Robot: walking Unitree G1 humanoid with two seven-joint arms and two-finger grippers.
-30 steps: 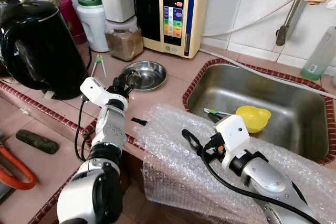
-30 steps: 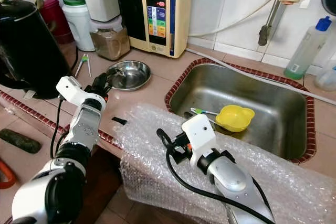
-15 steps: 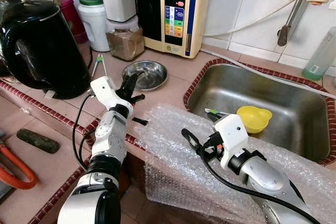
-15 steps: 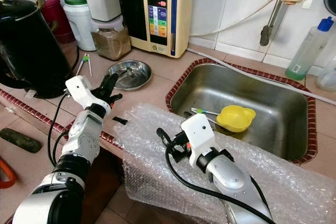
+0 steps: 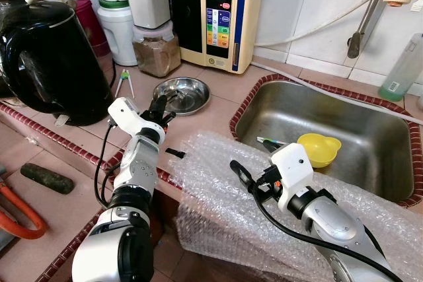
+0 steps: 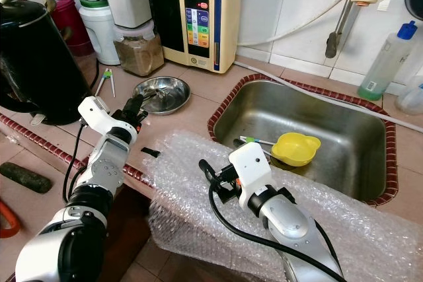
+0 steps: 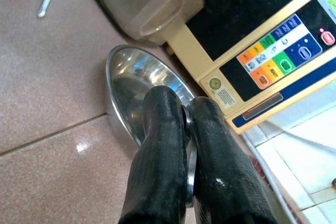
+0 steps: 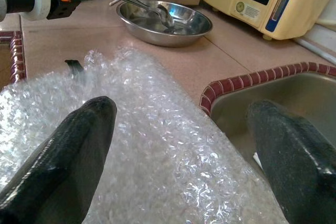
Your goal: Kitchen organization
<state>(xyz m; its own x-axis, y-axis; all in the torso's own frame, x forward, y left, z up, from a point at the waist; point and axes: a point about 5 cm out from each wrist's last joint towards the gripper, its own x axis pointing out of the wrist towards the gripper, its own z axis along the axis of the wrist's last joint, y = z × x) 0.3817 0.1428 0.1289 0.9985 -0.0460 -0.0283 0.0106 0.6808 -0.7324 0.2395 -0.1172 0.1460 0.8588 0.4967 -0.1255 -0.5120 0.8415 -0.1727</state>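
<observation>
Tiled counter (image 5: 218, 113), sink (image 5: 370, 156) to the right, appliances along the far wall. We take the step in hand to be the handling of a spoon at the small steel bowl (image 5: 192, 100).

Steel bowl sits on the counter just left of the sink, in front of the water ionizer (image 5: 221, 14) and the lidded jar of brown powder (image 5: 157, 54). Black kettle (image 5: 49, 57) stands far left.

Left gripper (image 5: 160, 105) is at the bowl's near-left rim. In the left wrist view its fingers (image 7: 163, 145) are pressed close together with a thin metal strip between them. In the right wrist view a spoon (image 8: 157, 13) runs from that gripper into the bowl, its head resting inside. We judge the fingers to be clamped on the spoon's handle, held low and slanted so the head stays in the dish; whether it is being set down or lifted out we cannot tell.

A bubble wrap sheet (image 5: 225, 183) lies over the near counter edge and hangs down the front, probably as padding or something waiting to be tidied. Right gripper (image 6: 210, 177) hovers over it, fingers (image 8: 79, 145) spread wide apart, holding nothing.

In the sink: a yellow bowl (image 5: 318, 148) and a green-handled utensil (image 5: 271, 141) just left of it. A small black scrap (image 5: 174, 152) lies on the counter by the wrap's left edge. Green tweezers (image 5: 123, 82) lie near the kettle.
</observation>
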